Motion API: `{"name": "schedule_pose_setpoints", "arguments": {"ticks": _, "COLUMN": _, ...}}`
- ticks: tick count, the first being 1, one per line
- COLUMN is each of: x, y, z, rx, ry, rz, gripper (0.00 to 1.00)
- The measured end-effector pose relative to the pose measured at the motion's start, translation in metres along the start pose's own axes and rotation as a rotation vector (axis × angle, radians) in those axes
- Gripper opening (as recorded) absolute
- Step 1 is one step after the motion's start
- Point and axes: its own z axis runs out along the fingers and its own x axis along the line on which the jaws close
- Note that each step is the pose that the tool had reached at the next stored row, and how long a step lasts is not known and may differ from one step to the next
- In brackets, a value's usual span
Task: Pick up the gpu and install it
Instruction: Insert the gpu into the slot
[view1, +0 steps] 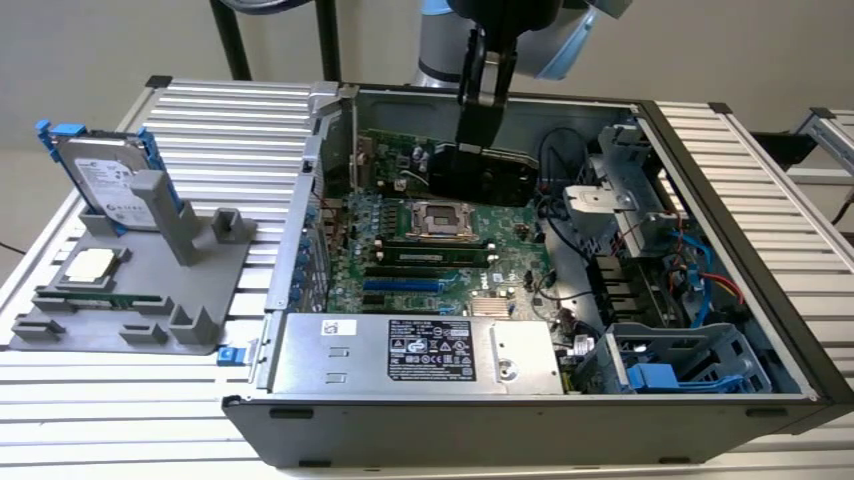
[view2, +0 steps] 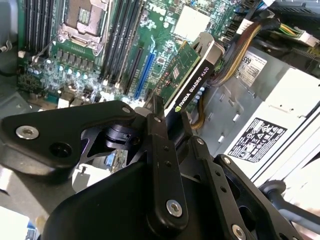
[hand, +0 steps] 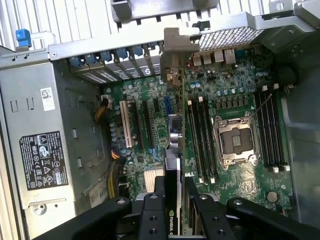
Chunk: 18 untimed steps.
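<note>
The gpu (view1: 483, 172) hangs upright inside the open computer case (view1: 747, 330), above the green motherboard (view1: 427, 240), its black shroud facing the exterior view. My gripper (view1: 481, 112) is shut on its top edge. The second wrist view has the gripper (view2: 170, 119) clamping the card's black edge, with the gpu (view2: 192, 75) tilting away over the expansion slots. From the first wrist view the gpu (hand: 173, 145) is seen edge-on between the gripper's (hand: 175, 197) fingers (hand: 159, 202). Its silver bracket (hand: 175, 50) stands near the case's rear slot wall.
A silver power supply (view1: 414, 350) fills the case's front. Cables and a drive cage (view1: 667, 360) crowd the exterior view's right. The empty processor socket (view1: 438, 215) sits beside the memory slots. On the exterior view's left, a grey fixture (view1: 147, 290) holds a hard drive (view1: 114, 180) with blue rails.
</note>
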Motion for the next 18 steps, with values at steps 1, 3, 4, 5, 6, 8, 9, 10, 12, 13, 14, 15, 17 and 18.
{"name": "schedule_pose_setpoints", "arguments": {"ticks": 1, "x": 0.0000, "y": -0.0002, "z": 0.0002, "rx": 0.0000, "ry": -0.0001, "rz": 0.000, "gripper": 0.00}}
{"name": "schedule_pose_setpoints", "arguments": {"ticks": 3, "x": -0.0001, "y": -0.0008, "z": 0.0004, "rx": 0.0000, "ry": 0.0001, "rz": 0.000, "gripper": 0.00}}
{"name": "schedule_pose_setpoints", "arguments": {"ticks": 4, "x": -0.0002, "y": -0.0011, "z": 0.0006, "rx": 0.0000, "ry": -0.0001, "rz": 0.001, "gripper": 0.00}}
{"name": "schedule_pose_setpoints", "arguments": {"ticks": 5, "x": -0.0003, "y": -0.0013, "z": 0.0009, "rx": 0.0000, "ry": -0.0002, "rz": 0.001, "gripper": 0.00}}
{"name": "schedule_pose_setpoints", "arguments": {"ticks": 6, "x": -0.0003, "y": -0.0016, "z": 0.0012, "rx": 0.0000, "ry": -0.0002, "rz": 0.001, "gripper": 0.00}}
{"name": "schedule_pose_setpoints", "arguments": {"ticks": 8, "x": -0.0004, "y": -0.0019, "z": 0.0021, "rx": 0.0000, "ry": -0.0001, "rz": 0.001, "gripper": 0.00}}
{"name": "schedule_pose_setpoints", "arguments": {"ticks": 9, "x": -0.0004, "y": -0.0020, "z": 0.0026, "rx": 0.0000, "ry": 0.0001, "rz": 0.001, "gripper": 0.00}}
{"name": "schedule_pose_setpoints", "arguments": {"ticks": 10, "x": -0.0005, "y": -0.0021, "z": 0.0032, "rx": 0.0001, "ry": 0.0002, "rz": 0.001, "gripper": 0.00}}
{"name": "schedule_pose_setpoints", "arguments": {"ticks": 12, "x": -0.0005, "y": -0.0022, "z": 0.0042, "rx": 0.0008, "ry": 0.0004, "rz": 0.001, "gripper": 0.00}}
{"name": "schedule_pose_setpoints", "arguments": {"ticks": 13, "x": -0.0006, "y": -0.0022, "z": 0.0046, "rx": 0.0013, "ry": 0.0006, "rz": 0.001, "gripper": 0.00}}
{"name": "schedule_pose_setpoints", "arguments": {"ticks": 14, "x": -0.0005, "y": -0.0023, "z": 0.0050, "rx": 0.0017, "ry": 0.0008, "rz": 0.001, "gripper": 0.00}}
{"name": "schedule_pose_setpoints", "arguments": {"ticks": 15, "x": -0.0006, "y": -0.0023, "z": 0.0055, "rx": 0.0022, "ry": 0.0010, "rz": 0.001, "gripper": 0.00}}
{"name": "schedule_pose_setpoints", "arguments": {"ticks": 17, "x": -0.0006, "y": -0.0023, "z": 0.0066, "rx": 0.0032, "ry": 0.0017, "rz": 0.001, "gripper": 0.00}}
{"name": "schedule_pose_setpoints", "arguments": {"ticks": 18, "x": -0.0006, "y": -0.0023, "z": 0.0071, "rx": 0.0038, "ry": 0.0022, "rz": 0.002, "gripper": 0.00}}
